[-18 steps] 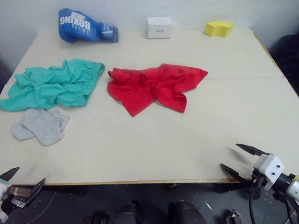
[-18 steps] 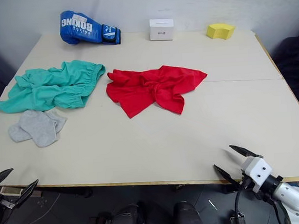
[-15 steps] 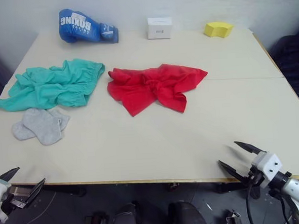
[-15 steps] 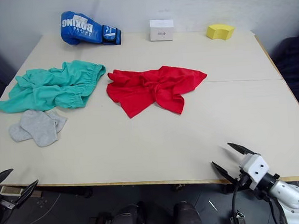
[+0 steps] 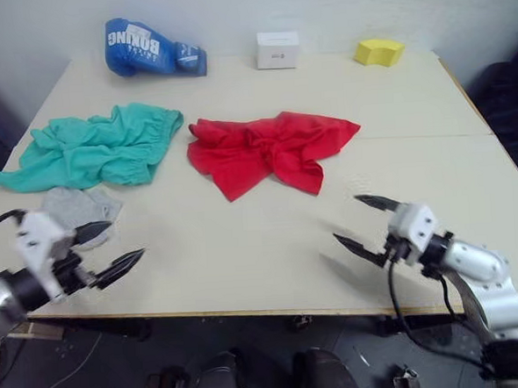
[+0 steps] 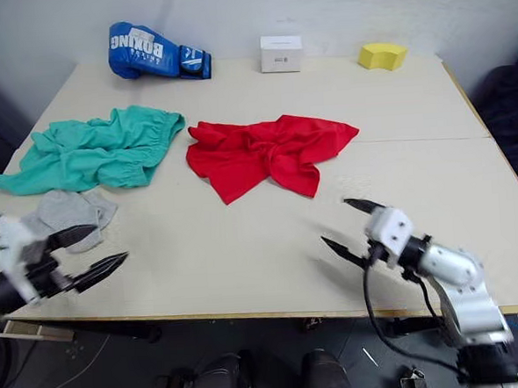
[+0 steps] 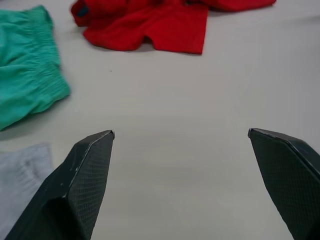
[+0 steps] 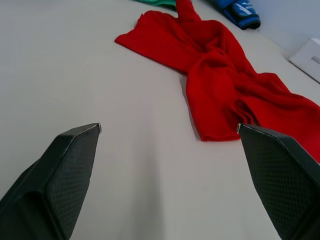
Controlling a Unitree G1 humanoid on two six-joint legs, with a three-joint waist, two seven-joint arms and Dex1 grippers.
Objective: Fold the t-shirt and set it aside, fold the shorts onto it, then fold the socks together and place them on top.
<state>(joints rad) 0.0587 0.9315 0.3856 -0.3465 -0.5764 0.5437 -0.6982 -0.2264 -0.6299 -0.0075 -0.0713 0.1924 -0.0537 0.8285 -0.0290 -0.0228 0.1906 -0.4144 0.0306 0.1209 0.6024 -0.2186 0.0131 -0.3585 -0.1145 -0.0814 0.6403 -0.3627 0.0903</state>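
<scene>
- Evidently the first step, folding the t-shirt (image 5: pixel 269 149), has not begun: it lies crumpled mid-desk (image 5: pixel 246 265), untouched.
- Left gripper (image 5: pixel 104 243) and right gripper (image 5: pixel 364 221) hover low over the desk's near edge, jaws spread wide, each empty.
- Shorts (image 5: pixel 89 150) lie bunched just left of the t-shirt; socks (image 5: pixel 77 208) sit near the left gripper, probably overlapping each other.
- Next move, as judged: both grippers reach forward to the t-shirt's edges and spread it flat.
</scene>
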